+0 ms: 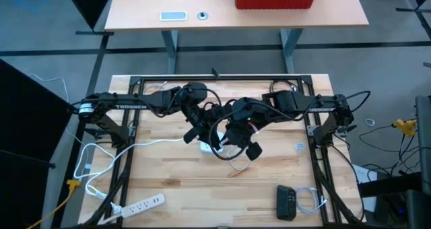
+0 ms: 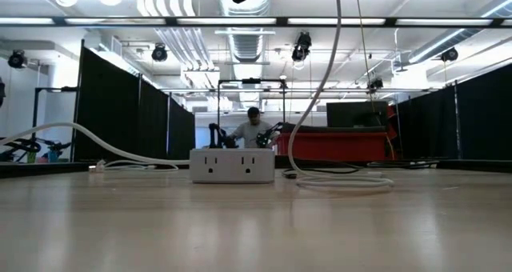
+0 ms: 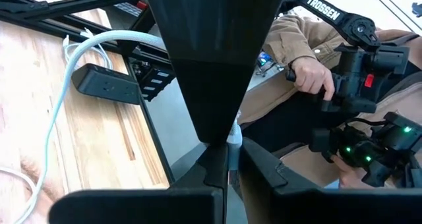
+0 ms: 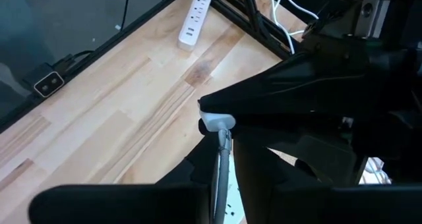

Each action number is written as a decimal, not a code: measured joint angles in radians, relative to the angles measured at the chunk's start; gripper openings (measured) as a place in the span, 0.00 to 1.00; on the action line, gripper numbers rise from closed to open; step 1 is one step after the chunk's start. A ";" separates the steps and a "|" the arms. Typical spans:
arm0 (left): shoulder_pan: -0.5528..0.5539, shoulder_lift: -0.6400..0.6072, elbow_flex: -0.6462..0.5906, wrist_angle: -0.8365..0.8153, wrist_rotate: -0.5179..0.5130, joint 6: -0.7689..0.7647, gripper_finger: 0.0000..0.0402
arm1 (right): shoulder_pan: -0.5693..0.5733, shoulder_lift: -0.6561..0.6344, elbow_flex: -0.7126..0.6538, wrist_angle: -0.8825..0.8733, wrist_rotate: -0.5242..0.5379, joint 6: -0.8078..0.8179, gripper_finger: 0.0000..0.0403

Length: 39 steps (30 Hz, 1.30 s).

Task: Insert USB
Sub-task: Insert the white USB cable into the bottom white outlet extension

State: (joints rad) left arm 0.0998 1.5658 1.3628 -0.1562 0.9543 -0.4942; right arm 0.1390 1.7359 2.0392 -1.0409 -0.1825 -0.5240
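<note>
From above, both arms cover most of the white outlet block mid-desk, so its USB ports cannot be seen. The left gripper and right gripper each hide their own fingertips behind dark housings.

Table centre: both arms are crowding over the white outlet block, white cable trailing off it toward the left edge.
Near edge, left: power strip is lying there.
Near edge, right: dark box and coiled cable are sitting together (tight corner).
Front middle: bare wood is lying open.
</note>
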 joint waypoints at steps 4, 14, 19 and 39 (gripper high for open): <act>0.000 0.000 0.000 0.000 0.000 0.000 0.02 | 0.000 0.000 0.000 0.000 0.000 0.000 0.05; 0.000 0.000 0.000 -0.001 0.005 0.010 0.02 | 0.000 0.000 0.000 0.003 0.002 0.016 0.10; 0.000 0.000 0.000 -0.002 0.006 0.011 0.02 | 0.000 0.000 0.000 0.004 0.003 0.027 0.13; 0.000 0.000 0.000 -0.023 -0.001 0.020 0.02 | 0.000 0.000 0.000 0.001 0.001 0.034 0.08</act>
State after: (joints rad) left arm 0.1001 1.5658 1.3628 -0.1790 0.9532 -0.4739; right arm 0.1390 1.7356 2.0396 -1.0400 -0.1820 -0.4900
